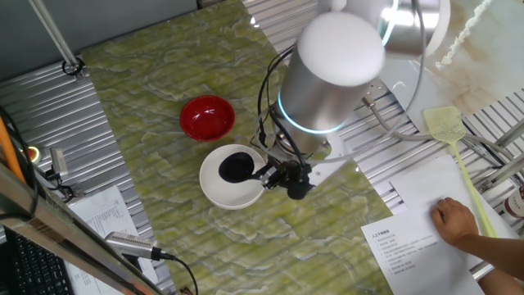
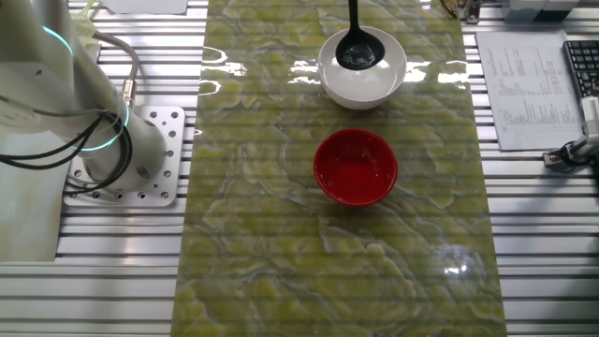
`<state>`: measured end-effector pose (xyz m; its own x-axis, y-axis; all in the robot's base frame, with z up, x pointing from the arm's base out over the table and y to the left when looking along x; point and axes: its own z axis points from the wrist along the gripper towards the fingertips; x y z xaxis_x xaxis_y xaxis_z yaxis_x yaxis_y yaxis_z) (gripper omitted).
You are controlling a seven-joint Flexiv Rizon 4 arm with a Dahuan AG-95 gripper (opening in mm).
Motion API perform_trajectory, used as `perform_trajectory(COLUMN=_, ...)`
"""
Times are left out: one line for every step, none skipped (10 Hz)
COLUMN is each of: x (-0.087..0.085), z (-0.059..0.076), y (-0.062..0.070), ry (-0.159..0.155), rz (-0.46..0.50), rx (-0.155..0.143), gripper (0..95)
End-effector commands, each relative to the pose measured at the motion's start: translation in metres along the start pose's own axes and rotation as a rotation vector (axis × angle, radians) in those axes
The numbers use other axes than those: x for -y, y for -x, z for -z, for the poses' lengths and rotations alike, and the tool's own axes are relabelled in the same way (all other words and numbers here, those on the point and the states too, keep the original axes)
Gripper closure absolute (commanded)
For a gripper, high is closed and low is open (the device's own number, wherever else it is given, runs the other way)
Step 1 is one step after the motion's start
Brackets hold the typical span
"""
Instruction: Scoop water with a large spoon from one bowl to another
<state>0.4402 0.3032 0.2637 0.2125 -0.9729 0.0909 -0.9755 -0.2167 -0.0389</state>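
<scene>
Ladle (image 2: 357, 51) scoop sits inside white bowl (image 2: 363, 86); red bowl (image 2: 356, 167) near. Hand (image 1: 288, 176) pinches handle. Ladle stiff, light; water sloshes, so keep scoop level.

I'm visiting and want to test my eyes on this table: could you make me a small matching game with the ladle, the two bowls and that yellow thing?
Things:
1. ladle
2. white bowl
3. red bowl
4. fly swatter

Descriptions:
A. lies on papers off the mat
B. holds the scoop
C. black, scoop dipped in a bowl
D. sits alone on the mat

Pairs: 1-C, 2-B, 3-D, 4-A
</scene>
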Motion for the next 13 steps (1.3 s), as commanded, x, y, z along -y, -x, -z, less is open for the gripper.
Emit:
perform_trajectory(x=0.0002, z=-0.0002, y=0.0006, ry=0.003, rz=0.005, rx=-0.029, gripper=95.0)
perform_trajectory(x=0.0002, z=-0.0002, y=0.0006, ry=0.007, rz=0.015, rx=-0.043, gripper=95.0)
perform_trajectory(x=0.0002, z=-0.0002, y=0.0006, ry=0.006, rz=0.01, rx=-0.045, gripper=95.0)
perform_trajectory(x=0.0002, z=-0.0002, y=0.0006, ry=0.006, rz=0.003, rx=-0.044, gripper=95.0)
perform_trajectory(x=0.0002, z=-0.0002, y=0.0006, ry=0.008, rz=0.004, rx=-0.04, gripper=95.0)
perform_trajectory(x=0.0002, z=-0.0002, y=0.0006, ry=0.015, rz=0.01, rx=-0.036, gripper=95.0)
perform_trajectory(x=0.0002, z=-0.0002, y=0.0006, ry=0.026, rz=0.024, rx=-0.035, gripper=95.0)
perform_trajectory(x=0.0002, z=-0.0002, y=0.0006, ry=0.033, rz=0.039, rx=-0.035, gripper=95.0)
perform_trajectory(x=0.0002, z=-0.0002, y=0.0006, ry=0.039, rz=0.041, rx=-0.039, gripper=95.0)
perform_trajectory(x=0.0002, z=-0.0002, y=0.0006, ry=0.041, rz=0.044, rx=-0.038, gripper=95.0)
perform_trajectory(x=0.0002, z=-0.0002, y=0.0006, ry=0.041, rz=0.045, rx=-0.038, gripper=95.0)
perform_trajectory(x=0.0002, z=-0.0002, y=0.0006, ry=0.039, rz=0.058, rx=-0.038, gripper=95.0)
perform_trajectory(x=0.0002, z=-0.0002, y=0.0006, ry=0.043, rz=0.071, rx=-0.033, gripper=95.0)
